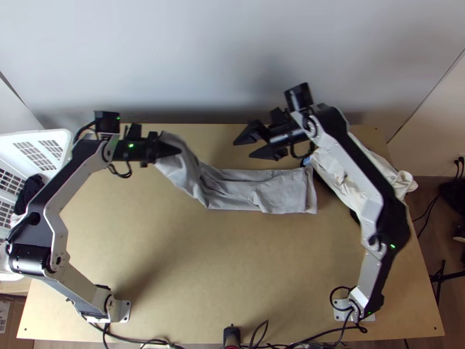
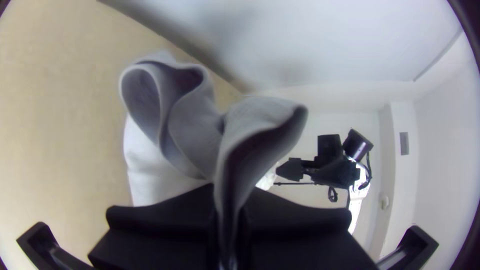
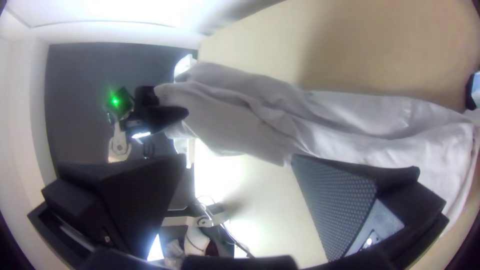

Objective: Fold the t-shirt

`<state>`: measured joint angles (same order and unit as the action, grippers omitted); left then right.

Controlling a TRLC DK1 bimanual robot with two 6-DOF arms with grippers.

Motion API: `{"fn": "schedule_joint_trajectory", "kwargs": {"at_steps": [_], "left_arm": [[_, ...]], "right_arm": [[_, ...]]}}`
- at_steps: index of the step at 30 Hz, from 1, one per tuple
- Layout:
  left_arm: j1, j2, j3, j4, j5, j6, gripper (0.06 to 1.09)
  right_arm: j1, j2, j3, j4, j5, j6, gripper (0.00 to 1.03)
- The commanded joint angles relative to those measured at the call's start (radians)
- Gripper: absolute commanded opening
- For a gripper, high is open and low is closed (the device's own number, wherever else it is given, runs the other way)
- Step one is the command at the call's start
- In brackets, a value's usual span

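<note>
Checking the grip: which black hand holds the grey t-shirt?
The black left hand, shut on the grey t-shirt; the black right hand is open.

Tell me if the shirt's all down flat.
No, partly raised: the left gripper holds the shirt up by one end; the rest lies on the table.

Left arm, right arm: bent, elbows outward. Left pincer: fingers together, pointing inward. Right pincer: fingers parted, aimed leftward.

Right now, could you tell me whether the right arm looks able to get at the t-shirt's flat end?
Probably yes: the right pincer is open and empty near the t-shirt, whose flat end looks largely uncovered, while the left pincer holds the opposite end.
</note>
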<state>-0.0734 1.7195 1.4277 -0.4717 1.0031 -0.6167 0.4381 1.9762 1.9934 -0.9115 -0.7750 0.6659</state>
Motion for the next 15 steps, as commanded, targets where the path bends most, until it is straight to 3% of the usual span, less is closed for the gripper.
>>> {"fn": "schedule_joint_trajectory", "kwargs": {"at_steps": [1, 15], "left_arm": [[-0.144, 0.017, 0.062, 0.133, -0.017, -0.140, 0.10], [-0.387, 0.143, 0.174, 0.234, -0.058, -0.241, 0.10]], "right_arm": [[-0.087, -0.123, -0.232, 0.079, 0.022, 0.015, 0.98], [-0.305, -0.293, -0.490, 0.157, 0.031, 0.017, 0.98]]}}
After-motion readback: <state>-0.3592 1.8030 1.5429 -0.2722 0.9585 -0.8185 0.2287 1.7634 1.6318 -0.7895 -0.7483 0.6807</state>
